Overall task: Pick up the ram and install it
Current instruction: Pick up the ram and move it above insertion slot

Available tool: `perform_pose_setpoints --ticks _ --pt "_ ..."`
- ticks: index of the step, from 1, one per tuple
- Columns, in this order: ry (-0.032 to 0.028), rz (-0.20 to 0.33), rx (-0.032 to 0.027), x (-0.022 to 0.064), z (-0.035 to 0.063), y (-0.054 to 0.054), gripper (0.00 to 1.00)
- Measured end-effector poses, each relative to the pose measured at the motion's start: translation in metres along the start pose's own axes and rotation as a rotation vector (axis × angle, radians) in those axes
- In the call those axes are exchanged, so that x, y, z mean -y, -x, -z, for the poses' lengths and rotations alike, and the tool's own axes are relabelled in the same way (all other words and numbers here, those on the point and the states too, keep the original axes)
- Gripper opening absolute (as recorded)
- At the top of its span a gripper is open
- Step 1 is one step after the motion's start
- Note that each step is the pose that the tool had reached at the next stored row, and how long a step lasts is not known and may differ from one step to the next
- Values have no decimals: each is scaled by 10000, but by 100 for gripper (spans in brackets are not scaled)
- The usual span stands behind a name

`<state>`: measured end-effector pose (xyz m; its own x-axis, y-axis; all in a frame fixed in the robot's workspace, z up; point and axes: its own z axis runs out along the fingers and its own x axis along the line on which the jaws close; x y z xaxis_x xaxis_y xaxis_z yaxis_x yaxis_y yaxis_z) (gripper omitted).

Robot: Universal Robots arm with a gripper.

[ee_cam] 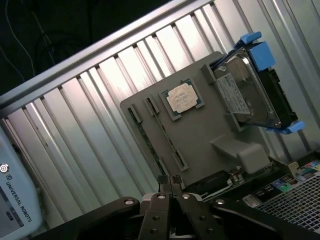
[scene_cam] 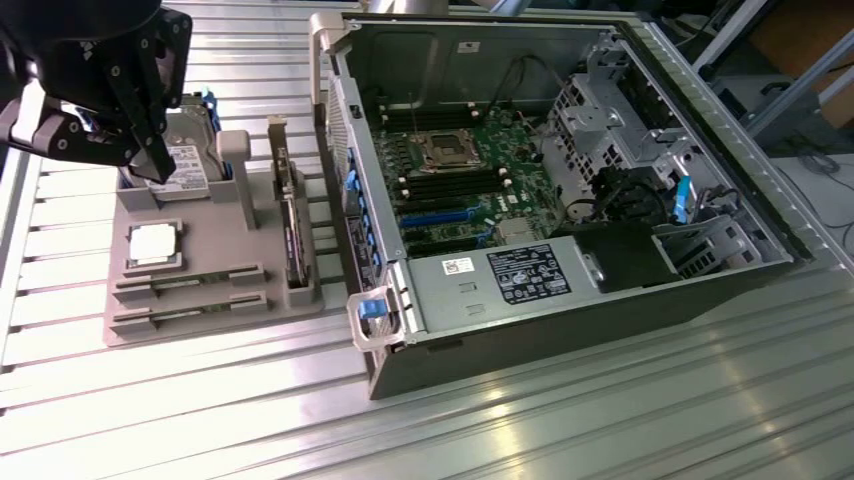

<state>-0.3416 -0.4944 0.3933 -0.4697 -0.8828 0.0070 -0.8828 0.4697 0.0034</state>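
Pressed-together, empty pincer (ee_cam: 170, 181) hovers by the hard drive (scene_cam: 198, 172); the ram (scene_cam: 187, 282) lies apart from the drive, lengthwise parallel to it.

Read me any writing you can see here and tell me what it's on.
"UNIVERSAL ROBOTS": printed on the robot's pale casing.
Too small to read: the power supply label.
Blurred, unreadable: the hard drive label.
No legible markings: the processor.

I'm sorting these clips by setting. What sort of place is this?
Probably a robotics lab for computer assembly: an open computer case on a ribbed metal table, beside a grey tray holding a hard drive.
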Motion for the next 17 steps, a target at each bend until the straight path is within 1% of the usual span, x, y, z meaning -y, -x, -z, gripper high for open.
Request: perform_pose_setpoints --ticks 3,11,17 --pt "-13 209 -22 0 0 0 11" --pt "-35 686 -60 0 0 0 11" --pt "-46 898 -78 0 0 0 11"
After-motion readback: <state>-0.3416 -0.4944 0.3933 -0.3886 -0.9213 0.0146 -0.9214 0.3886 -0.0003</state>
